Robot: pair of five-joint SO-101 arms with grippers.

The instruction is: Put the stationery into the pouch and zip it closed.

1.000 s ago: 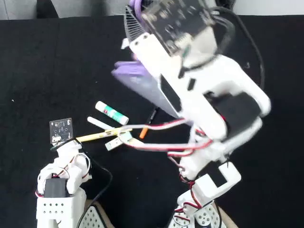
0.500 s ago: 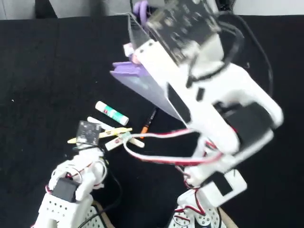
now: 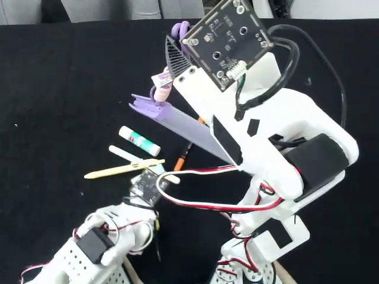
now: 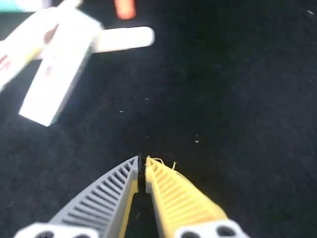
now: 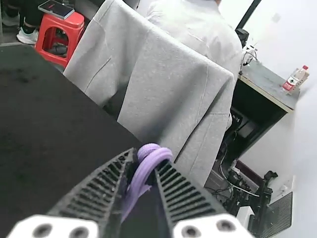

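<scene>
You had the pouch [image 3: 183, 125] hanging slanted over the middle of the table [image 3: 59, 71], a flat slab of purple fabric. I could not tell whether its lower corner touched the black surface. Your right gripper [image 5: 143, 163] held it only by the soft purple loop [image 5: 148, 156] at its upper end, with the ribbed black fingers pinched on that loop.

The stationery lay loose between the pouch and the table's near edge:
- a round white glue stick [image 3: 139, 141]
- a thin yellow pen [image 3: 121, 170] beside a white pen [image 3: 125, 154]
- a black pen [image 3: 183, 155] with an orange tip
- a blocky white piece [image 4: 54, 64] next to a short white rod [image 4: 124, 38]

Your left gripper [image 4: 142, 166] was low over the table near those white pieces. Its grey finger and its yellow finger were pressed together with nothing between them.

My worries were these:
- **Pouch:** A limp pouch held by one narrow loop could have swung, twisted or slipped free. I saw no open mouth for you to aim at.
- **Left gripper:** The left fingers would have had to spread before any pick, and coming down closed would only have shoved things about.
- **Rolling items:** The glue stick and the pens were smooth and round, so a glancing touch could have rolled them toward the edge.
- **Yellow and white pens:** They lay so close together that lifting one could have dragged the other.
- **Wires:** The red and white wires [image 3: 201, 204] drooped from the right arm near the stationery and could have snagged.
</scene>
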